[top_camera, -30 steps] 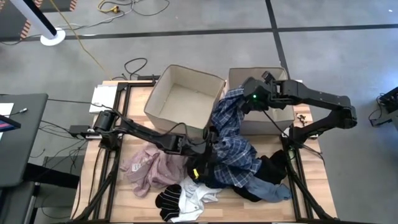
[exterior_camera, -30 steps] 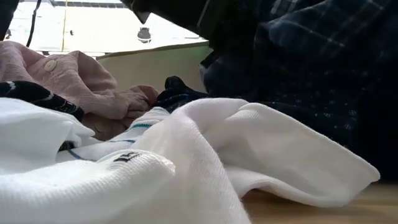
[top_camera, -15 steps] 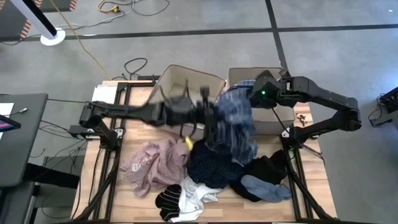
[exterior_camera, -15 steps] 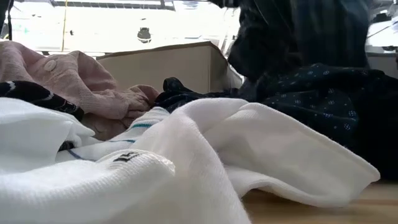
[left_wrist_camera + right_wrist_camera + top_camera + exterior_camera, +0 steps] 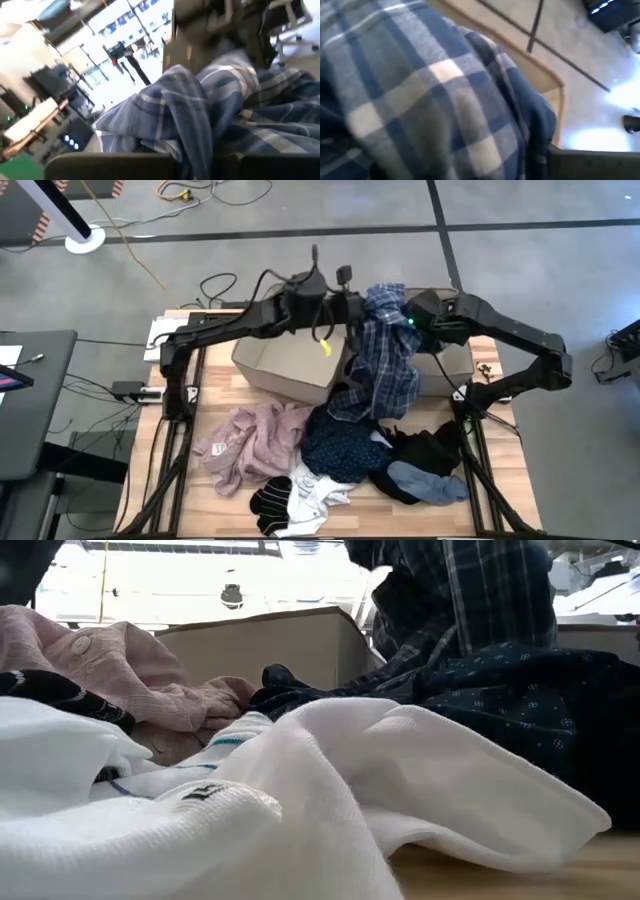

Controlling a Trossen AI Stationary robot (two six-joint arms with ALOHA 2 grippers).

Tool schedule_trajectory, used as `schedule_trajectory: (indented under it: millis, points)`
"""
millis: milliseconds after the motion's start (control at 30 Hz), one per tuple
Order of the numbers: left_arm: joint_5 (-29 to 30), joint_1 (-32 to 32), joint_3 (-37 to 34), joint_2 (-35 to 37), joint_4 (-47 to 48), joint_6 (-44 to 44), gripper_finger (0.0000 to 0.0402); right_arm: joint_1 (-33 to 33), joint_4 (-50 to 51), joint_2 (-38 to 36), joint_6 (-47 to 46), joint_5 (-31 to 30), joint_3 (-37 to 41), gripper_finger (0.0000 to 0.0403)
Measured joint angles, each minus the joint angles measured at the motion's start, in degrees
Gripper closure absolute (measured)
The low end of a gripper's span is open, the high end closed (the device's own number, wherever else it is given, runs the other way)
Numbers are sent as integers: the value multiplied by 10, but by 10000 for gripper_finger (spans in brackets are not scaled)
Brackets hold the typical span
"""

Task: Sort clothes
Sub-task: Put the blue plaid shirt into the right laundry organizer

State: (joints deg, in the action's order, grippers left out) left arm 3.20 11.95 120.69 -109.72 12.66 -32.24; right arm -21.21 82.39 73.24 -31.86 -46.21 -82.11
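The plaid shirt (image 5: 383, 352) is hanging lengthwise from 12 towards 6 o'clock, over both beige bins (image 5: 275, 365). The left gripper (image 5: 358, 312) and right gripper (image 5: 405, 320) are each clamping its top with closed jaws. Its hem is trailing onto the dark dotted garment (image 5: 342, 442) below.

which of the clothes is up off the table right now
The blue-white plaid shirt, held up between both tools above the bins; the other clothes lie on the table.

Plaid shirt (image 5: 382, 355) hanging above clothes pile (image 5: 340, 465)
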Motion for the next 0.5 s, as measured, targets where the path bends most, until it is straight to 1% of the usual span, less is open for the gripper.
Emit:
schedule_trajectory:
  millis: [100, 200, 400, 500]
  points:
    - [-17, 17, 7, -11, 21, 2, 401, 5, 2, -12, -1, -30, 0, 342]
    - [-51, 36, 8, -11, 33, 23, 401, 12, 10, -28, -5, -46, 0, 294]
    - [-126, 73, 8, -10, 21, 72, 401, 13, 16, -69, -27, -47, 0, 177]
    - [-155, 85, 8, -10, 9, 90, 401, 19, 15, -93, -37, -47, 0, 140]
